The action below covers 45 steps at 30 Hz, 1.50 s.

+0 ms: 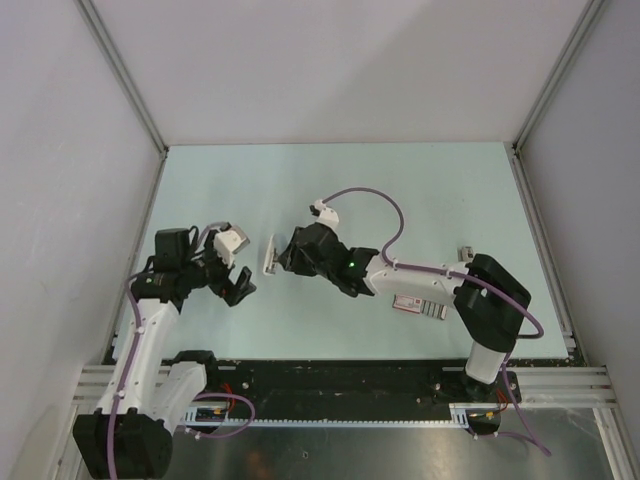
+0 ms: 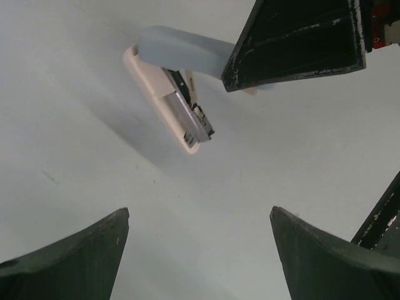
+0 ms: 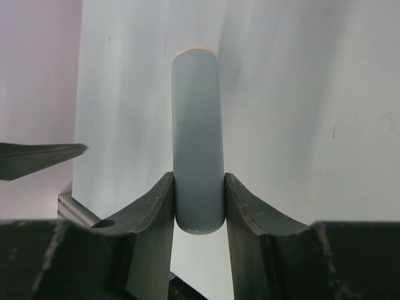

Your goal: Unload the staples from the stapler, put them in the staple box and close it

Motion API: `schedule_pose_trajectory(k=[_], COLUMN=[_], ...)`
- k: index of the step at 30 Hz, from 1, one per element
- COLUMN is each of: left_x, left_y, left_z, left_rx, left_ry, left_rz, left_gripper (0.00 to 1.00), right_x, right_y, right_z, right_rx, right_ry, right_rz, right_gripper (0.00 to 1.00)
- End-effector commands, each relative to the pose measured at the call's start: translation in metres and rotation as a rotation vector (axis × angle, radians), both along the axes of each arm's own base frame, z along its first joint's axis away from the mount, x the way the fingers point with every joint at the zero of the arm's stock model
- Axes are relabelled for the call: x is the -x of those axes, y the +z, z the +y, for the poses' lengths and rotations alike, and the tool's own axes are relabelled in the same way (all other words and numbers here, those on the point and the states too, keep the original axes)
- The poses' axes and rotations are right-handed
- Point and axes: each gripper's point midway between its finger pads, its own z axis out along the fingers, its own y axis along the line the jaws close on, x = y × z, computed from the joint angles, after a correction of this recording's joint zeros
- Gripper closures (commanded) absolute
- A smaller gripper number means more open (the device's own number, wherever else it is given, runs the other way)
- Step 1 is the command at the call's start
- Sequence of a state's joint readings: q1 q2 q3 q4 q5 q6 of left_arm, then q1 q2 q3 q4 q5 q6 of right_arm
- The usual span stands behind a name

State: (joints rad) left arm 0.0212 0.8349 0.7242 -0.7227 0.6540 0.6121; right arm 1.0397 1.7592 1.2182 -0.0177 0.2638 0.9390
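Observation:
The stapler (image 1: 272,255) is near the middle of the table, held off the surface. My right gripper (image 1: 288,254) is shut on the front end of its cover. In the right wrist view the grey top (image 3: 197,119) sits clamped in the right gripper (image 3: 199,181). In the left wrist view the stapler (image 2: 164,80) shows a grey cover, a beige base and a metal magazine (image 2: 195,120) sticking out. No loose staples show. My left gripper (image 1: 238,286) is open and empty, just left of and below the stapler. It appears wide apart in its own view (image 2: 200,215).
A flat pink-and-dark box (image 1: 418,305) lies partly under the right arm. A small white piece (image 1: 465,250) lies at the right. Grey walls close the table on three sides. A left finger (image 3: 37,157) pokes into the right wrist view.

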Motion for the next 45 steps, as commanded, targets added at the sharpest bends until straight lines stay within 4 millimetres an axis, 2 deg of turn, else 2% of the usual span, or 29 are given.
schedule_pose_trajectory(k=[1,9,18,24,29,35,41,45], left_x=[0.004,-0.006,-0.020,-0.019,-0.015,-0.013,-0.014,-0.015], left_y=[-0.007,-0.042,-0.038,-0.037,-0.042,-0.047,-0.041,-0.034], left_z=[-0.011,0.002,0.006,0.004,0.005,0.010,0.013,0.013], left_rx=[-0.011,-0.088,-0.052,-0.041,-0.053,-0.096,-0.124,-0.132], left_ry=[-0.168,-0.194,-0.160,-0.164,-0.171,-0.164,-0.167,-0.169], left_rz=[-0.066,-0.018,-0.062,-0.080,-0.082,-0.096,-0.141,-0.175], left_gripper=[0.01,0.01,0.01,0.01,0.05,0.18,0.40,0.45], right_x=[0.005,0.021,0.045,0.055,0.057,0.060,0.064,0.068], right_y=[0.070,0.072,0.063,0.063,0.067,0.074,0.072,0.066], right_z=[0.011,0.017,0.029,0.034,0.034,0.036,0.038,0.039], right_rx=[-0.165,-0.197,-0.228,-0.256,-0.268,-0.294,-0.296,-0.284], right_ry=[-0.003,0.060,0.129,0.156,0.159,0.182,0.209,0.233], right_rz=[-0.072,-0.050,-0.005,0.012,0.012,0.004,0.016,0.032], right_gripper=[1.00,1.00,1.00,1.00,1.00,1.00,1.00,1.00])
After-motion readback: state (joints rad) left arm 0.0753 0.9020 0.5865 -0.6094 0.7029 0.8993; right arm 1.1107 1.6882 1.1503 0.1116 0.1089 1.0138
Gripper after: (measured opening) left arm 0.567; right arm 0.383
